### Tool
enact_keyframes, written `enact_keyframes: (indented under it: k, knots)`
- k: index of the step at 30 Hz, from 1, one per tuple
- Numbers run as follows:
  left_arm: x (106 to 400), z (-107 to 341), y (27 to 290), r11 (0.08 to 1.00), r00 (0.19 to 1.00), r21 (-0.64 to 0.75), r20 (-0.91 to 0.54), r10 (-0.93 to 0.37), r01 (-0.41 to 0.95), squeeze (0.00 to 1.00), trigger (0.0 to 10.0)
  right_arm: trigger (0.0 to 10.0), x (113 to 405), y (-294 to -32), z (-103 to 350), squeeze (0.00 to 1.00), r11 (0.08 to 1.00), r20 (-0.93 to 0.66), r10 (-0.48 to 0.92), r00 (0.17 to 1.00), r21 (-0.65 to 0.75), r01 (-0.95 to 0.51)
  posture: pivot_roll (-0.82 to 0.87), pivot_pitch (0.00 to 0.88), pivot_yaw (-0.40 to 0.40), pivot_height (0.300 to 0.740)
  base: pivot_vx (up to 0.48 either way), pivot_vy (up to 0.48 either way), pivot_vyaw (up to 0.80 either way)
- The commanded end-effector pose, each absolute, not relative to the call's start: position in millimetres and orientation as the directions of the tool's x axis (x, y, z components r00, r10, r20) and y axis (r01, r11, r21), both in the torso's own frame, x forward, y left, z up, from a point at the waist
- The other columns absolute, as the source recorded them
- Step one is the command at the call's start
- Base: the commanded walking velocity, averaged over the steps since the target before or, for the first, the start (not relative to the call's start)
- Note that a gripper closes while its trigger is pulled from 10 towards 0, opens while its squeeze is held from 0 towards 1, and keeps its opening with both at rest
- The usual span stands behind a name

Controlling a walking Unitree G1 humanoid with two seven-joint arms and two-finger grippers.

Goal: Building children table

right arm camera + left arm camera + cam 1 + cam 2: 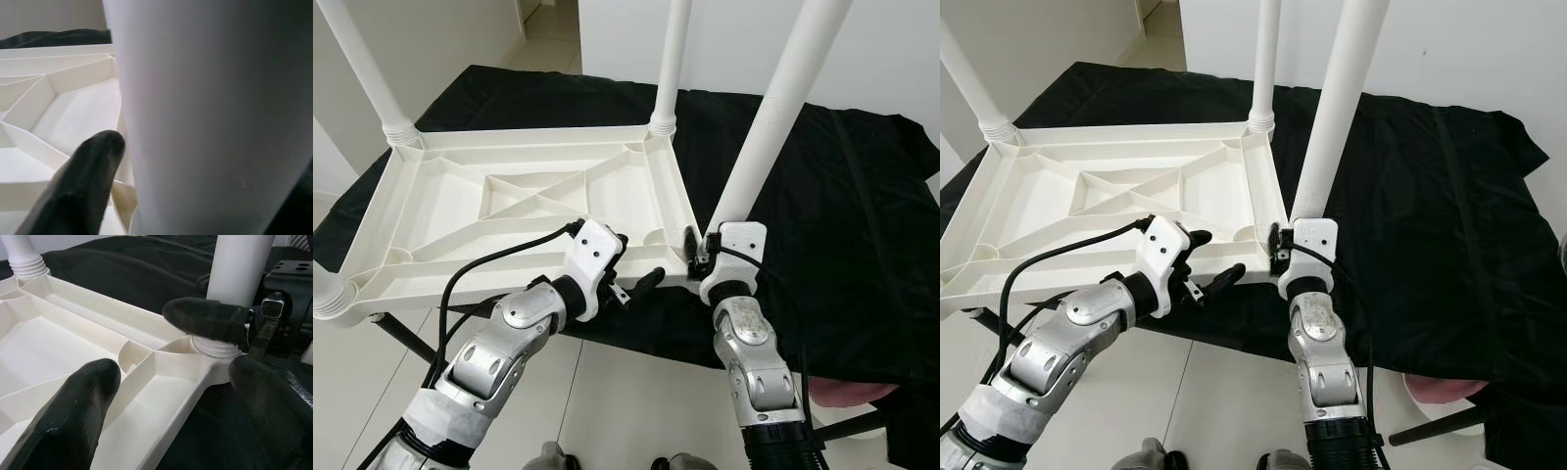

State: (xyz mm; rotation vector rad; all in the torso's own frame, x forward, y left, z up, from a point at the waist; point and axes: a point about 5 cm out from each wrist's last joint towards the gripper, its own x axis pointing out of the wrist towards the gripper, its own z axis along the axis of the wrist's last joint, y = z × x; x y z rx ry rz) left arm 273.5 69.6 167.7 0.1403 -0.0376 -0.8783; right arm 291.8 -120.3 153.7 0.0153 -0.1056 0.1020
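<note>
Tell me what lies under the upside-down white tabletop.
A black cloth spreads under the tabletop and past it on the robot's right. A dark stand leg shows below the near edge. What the cloth covers is hidden.

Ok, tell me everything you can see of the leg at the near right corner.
The near right leg is a smooth white tube, plastic by the look, standing up from the corner socket of the upturned white table top and leaning slightly to the right. Its upper end runs out of frame. Its base sits in a ringed collar. The right end effector closes around it just above the socket. The left end effector is open at the table top's edge beside it.
</note>
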Motion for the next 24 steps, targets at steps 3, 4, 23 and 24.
enact_keyframes:
  k: [3, 4, 23, 24]
  knots:
    - [267.8, 166.9, 66.0, 0.522, 0.53, 0.121, -0.035, -0.847, 0.844, 0.0, 10.0, 10.0, 297.1, -127.8, 154.2, 1.0, 0.983, 0.098, 0.181, 0.979, -0.006, -0.181, -0.09, 0.054, 0.041, 0.74, 0.0, 0.0, 0.0]
    - [266.1, 166.2, 64.6, 0.516, 0.523, 0.122, -0.035, -0.852, 0.848, 0.0, 10.0, 10.0, 299.0, -132.7, 155.4, 1.0, 0.977, 0.096, 0.214, 0.972, -0.037, -0.212, -0.09, 0.054, 0.041, 0.74, 0.0, 0.0, 0.0]
    - [258.1, 166.8, 50.1, 0.465, 0.47, 0.107, -0.033, -0.882, 0.879, 0.0, 10.0, 10.0, 316.1, -154.6, 161.6, 0.0, 0.77, 0.02, 0.621, 0.784, -0.204, -0.605, -0.08, 0.035, 0.04, 0.74, 0.0, 0.0, 0.0]
    - [257.0, 164.0, 49.7, 0.463, 0.469, 0.104, -0.041, -0.882, 0.88, 0.0, 10.0, 10.0, 319.7, -154.1, 161.2, 0.0, 0.75, 0.004, 0.641, 0.767, -0.218, -0.625, -0.07, 0.033, 0.042, 0.74, 0.0, 0.0, 0.0]
